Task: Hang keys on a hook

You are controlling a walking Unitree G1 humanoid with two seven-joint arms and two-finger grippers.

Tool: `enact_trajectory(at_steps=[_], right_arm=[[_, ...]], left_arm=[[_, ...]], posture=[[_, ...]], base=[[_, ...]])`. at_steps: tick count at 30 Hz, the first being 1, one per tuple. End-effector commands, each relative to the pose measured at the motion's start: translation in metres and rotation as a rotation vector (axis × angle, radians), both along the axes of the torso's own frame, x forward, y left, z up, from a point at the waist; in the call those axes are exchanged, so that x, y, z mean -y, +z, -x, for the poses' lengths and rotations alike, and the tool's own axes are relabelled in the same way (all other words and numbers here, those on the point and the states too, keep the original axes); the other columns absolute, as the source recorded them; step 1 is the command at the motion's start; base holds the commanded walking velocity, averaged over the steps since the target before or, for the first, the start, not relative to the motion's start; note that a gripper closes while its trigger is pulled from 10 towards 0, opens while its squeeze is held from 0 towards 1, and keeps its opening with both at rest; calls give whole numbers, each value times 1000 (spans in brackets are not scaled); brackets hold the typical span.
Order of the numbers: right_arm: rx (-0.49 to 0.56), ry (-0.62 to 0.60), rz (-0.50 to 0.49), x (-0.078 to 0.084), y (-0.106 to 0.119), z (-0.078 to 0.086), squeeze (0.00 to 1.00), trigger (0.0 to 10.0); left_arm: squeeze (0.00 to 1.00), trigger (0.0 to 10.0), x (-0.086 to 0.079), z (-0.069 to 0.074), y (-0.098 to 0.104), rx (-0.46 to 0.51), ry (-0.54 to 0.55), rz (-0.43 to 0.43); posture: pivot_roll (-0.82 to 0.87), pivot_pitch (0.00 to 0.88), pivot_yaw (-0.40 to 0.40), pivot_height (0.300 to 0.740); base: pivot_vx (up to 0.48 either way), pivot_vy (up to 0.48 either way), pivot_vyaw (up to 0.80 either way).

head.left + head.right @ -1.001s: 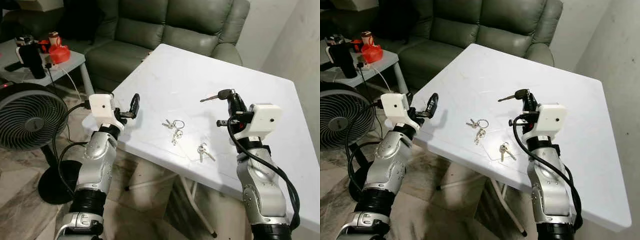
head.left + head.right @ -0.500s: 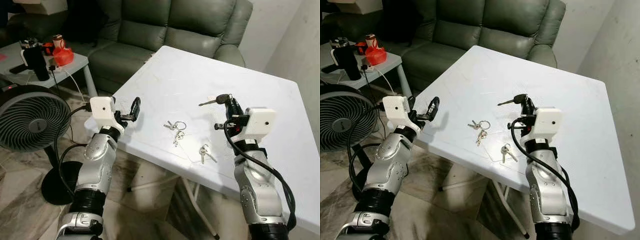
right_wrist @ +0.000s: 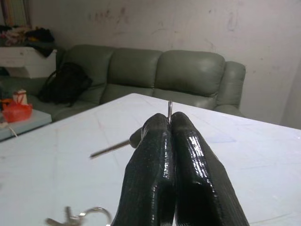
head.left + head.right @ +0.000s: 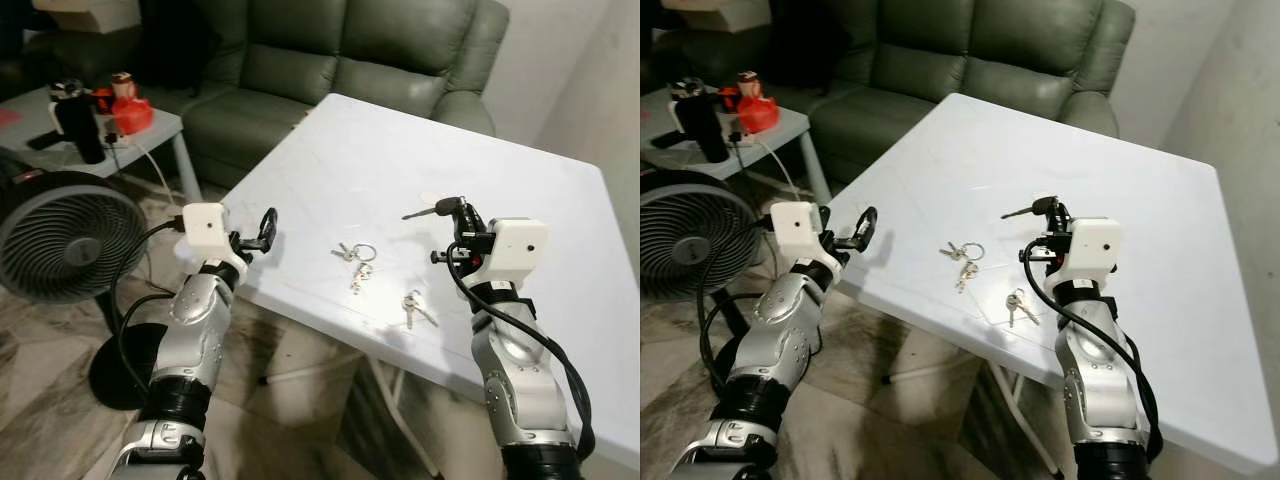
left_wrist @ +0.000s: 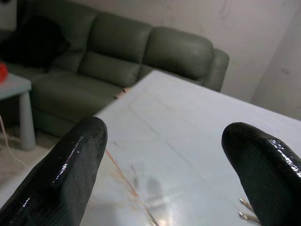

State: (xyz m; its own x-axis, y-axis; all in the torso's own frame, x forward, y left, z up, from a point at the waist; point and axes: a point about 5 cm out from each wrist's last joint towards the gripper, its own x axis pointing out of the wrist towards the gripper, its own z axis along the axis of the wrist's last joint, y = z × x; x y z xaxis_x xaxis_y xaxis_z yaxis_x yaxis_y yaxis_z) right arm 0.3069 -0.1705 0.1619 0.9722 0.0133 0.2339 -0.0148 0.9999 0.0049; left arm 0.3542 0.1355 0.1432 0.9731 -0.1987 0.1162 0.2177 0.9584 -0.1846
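In the left eye view, a white table [image 4: 520, 160] is seen from above, with a green sofa [image 4: 330, 60] behind it. The right gripper [image 4: 459, 208] is held up over the table, and a black-headed key [image 4: 436, 208] is pinched in it. Half a second ago the scene sat a little differently in the picture, so the camera has moved. The key is kept in the same grip as before. That means the pick-up is most likely done, and the carry to a hook comes next. No hook can be seen yet. The key's long side lies almost flat, and its metal tip points toward the robot's left. A bunch of keys on a ring [image 4: 354, 256] is left on the table, and a smaller bunch [image 4: 412, 305] lies nearer the edge.

In the right eye view, the left gripper [image 4: 866, 226] is held by the table's corner with nothing in it. A fan [image 4: 680, 240] stands on the floor beside that arm.

In the left wrist view, the two black fingers [image 5: 61, 179] are spread wide.

In the right wrist view, the fingers [image 3: 155, 179] are pressed tight together on the key.
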Motion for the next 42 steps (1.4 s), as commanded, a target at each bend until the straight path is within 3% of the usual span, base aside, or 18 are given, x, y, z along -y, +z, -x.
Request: enact_trajectory(at_steps=[1, 18, 42], right_arm=[[-9, -6, -2, 1, 1, -1, 0, 10000], [-27, -11, 16, 4, 0, 0, 0, 10000], [-40, -19, 23, 4, -2, 0, 0, 10000]], left_arm=[[0, 10000, 0, -3, 3, 0, 7, -11], [0, 10000, 4, -7, 4, -26, 21, 40], [0, 10000, 3, -7, 5, -6, 56, -9]], posture=[[-17, 0, -60, 740], [-24, 0, -61, 740], [-13, 0, -62, 740]], base=[[0, 480, -756], [0, 19, -750], [0, 0, -745]])
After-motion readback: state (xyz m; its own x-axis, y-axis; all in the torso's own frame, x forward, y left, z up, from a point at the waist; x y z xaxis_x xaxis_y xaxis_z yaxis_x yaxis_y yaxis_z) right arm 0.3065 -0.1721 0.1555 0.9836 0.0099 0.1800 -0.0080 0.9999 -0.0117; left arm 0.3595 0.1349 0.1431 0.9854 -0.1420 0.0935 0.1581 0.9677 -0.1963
